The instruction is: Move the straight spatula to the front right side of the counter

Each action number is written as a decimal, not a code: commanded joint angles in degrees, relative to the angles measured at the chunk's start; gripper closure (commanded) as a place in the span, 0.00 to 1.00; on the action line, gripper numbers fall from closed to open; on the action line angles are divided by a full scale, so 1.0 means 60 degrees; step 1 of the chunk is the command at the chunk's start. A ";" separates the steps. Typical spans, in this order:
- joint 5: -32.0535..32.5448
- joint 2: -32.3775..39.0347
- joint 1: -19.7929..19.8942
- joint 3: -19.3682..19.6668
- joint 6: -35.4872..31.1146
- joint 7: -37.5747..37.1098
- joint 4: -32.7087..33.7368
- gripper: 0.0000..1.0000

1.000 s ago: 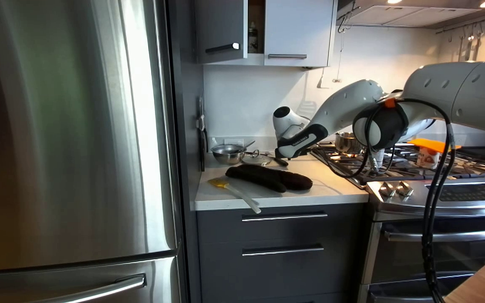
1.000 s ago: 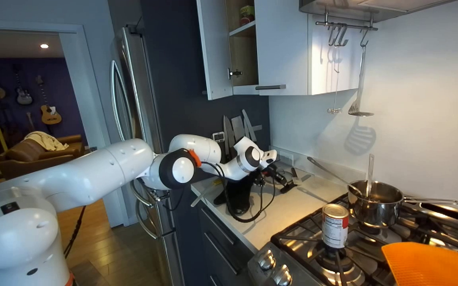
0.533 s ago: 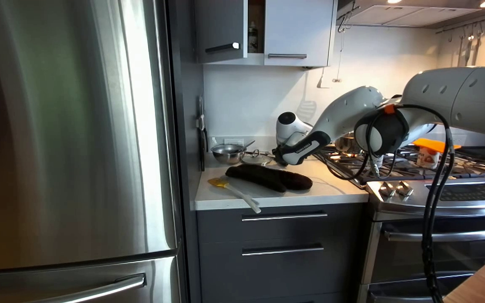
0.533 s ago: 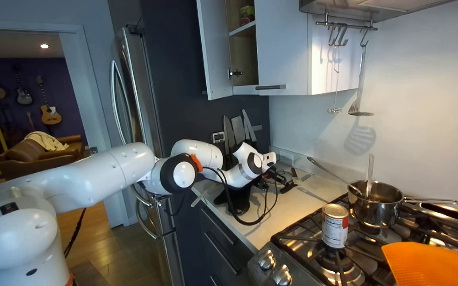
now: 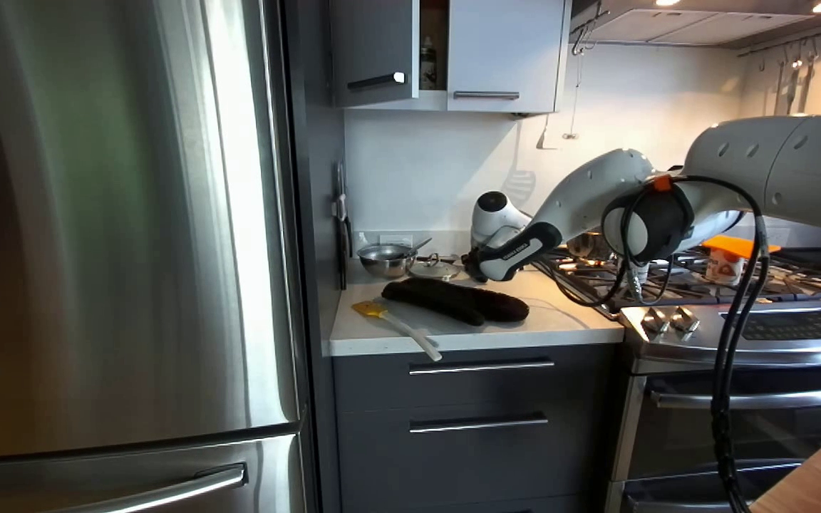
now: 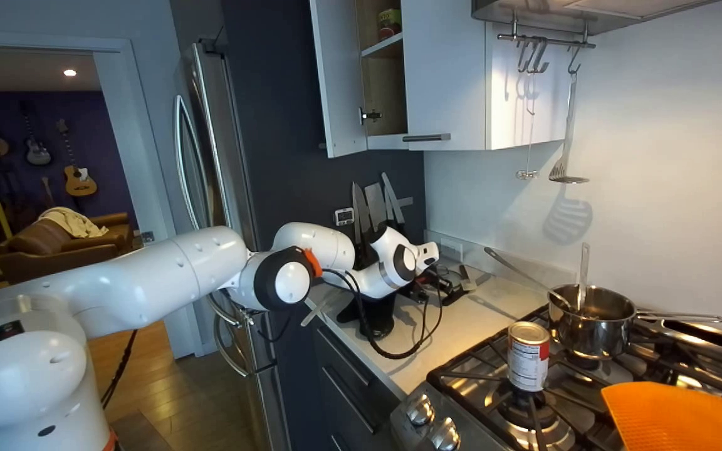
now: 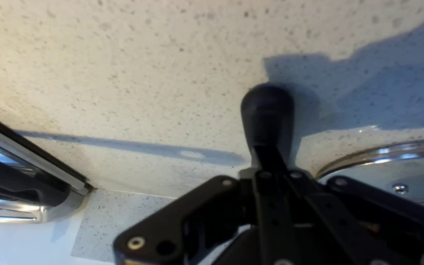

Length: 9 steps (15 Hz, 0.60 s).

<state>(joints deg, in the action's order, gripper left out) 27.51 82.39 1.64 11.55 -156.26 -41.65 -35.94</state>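
A tool with a black handle, which I take for the straight spatula, lies at the back of the pale counter. In an exterior view its black handle and flat metal blade show just beyond my gripper. In the wrist view my gripper is closed, with its fingers together over the handle below its rounded end. It looks shut on nothing, with the tool low at the counter. The fingers hide the rest of the tool there. In an exterior view the wrist covers the handle.
Dark, long, mitt-like shapes lie in front of the gripper. A yellow-headed utensil overhangs the front edge. A metal bowl and a glass lid stand behind. The stove adjoins the counter, holding a pot and a can.
The arm has come down and shifted slightly right in an exterior view, mostly in the first half second; since then it has barely moved. The objects on the counter have not visibly moved.
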 commanded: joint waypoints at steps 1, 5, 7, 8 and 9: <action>-0.0498 -0.0299 0.0296 -0.1188 0.0911 0.1448 -0.0586 1.00; -0.0679 -0.0507 0.0443 -0.1698 0.2214 0.2093 -0.0501 1.00; -0.0695 -0.0619 0.0420 -0.1753 0.2966 0.2110 -0.0457 1.00; -0.0673 -0.0679 0.0391 -0.1722 0.3354 0.2035 -0.0446 1.00; -0.0647 -0.0730 0.0370 -0.1699 0.3725 0.1973 -0.0441 1.00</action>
<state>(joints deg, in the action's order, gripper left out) 24.81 78.54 3.85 2.19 -140.38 -30.45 -36.02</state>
